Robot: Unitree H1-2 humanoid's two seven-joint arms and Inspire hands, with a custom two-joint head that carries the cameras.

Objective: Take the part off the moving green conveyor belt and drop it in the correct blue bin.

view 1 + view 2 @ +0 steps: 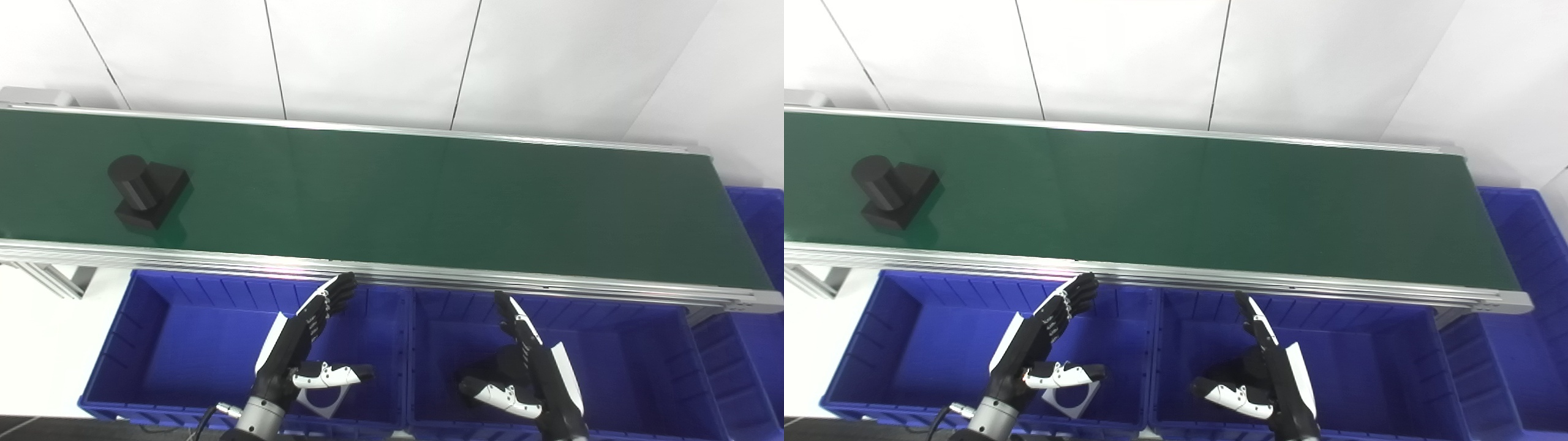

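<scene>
**Part on the belt, nothing picked yet**

You are at the very start. The black part (pixel 147 191) — a short cylinder on a square block — sits on the green conveyor belt (pixel 429 196) at the far left of the frame, well apart from both hands.

Your left hand (pixel 306 343) hovers over the blue bin (pixel 153 367) at lower left, fingers spread and holding nothing. Your right hand (pixel 527 367) hangs over the middle blue bin (pixel 643 367) at lower centre, also spread and empty.

A white square plate with a round hole (pixel 323 401) already lies in the lower-left bin, just beside the left hand. A third blue bin (pixel 759 220) shows at the right edge.

Everything remains — the grasp, the lift, the choice of bin, the drop.
</scene>
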